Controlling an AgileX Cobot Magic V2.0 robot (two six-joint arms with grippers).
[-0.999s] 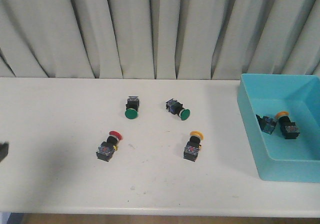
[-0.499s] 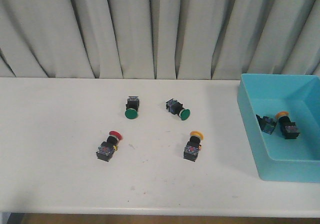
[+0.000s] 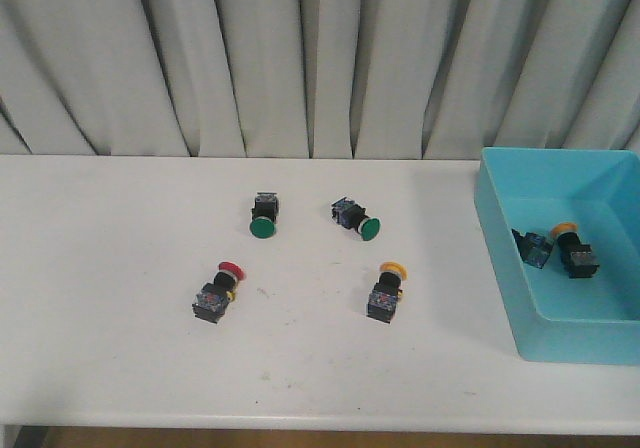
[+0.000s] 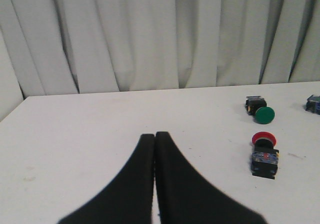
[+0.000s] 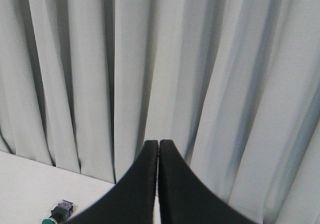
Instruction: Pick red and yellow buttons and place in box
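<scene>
Pale curtains back the white table. Red button and yellow button lie mid-table with open surface around them, well apart from the box at the right edge. Left end effector and right end effector are pressed closed, empty.

Soft even room light, faint shadows beside the buttons, no glare on the table, front view slightly grainy, curtain folds softly shaded
</scene>
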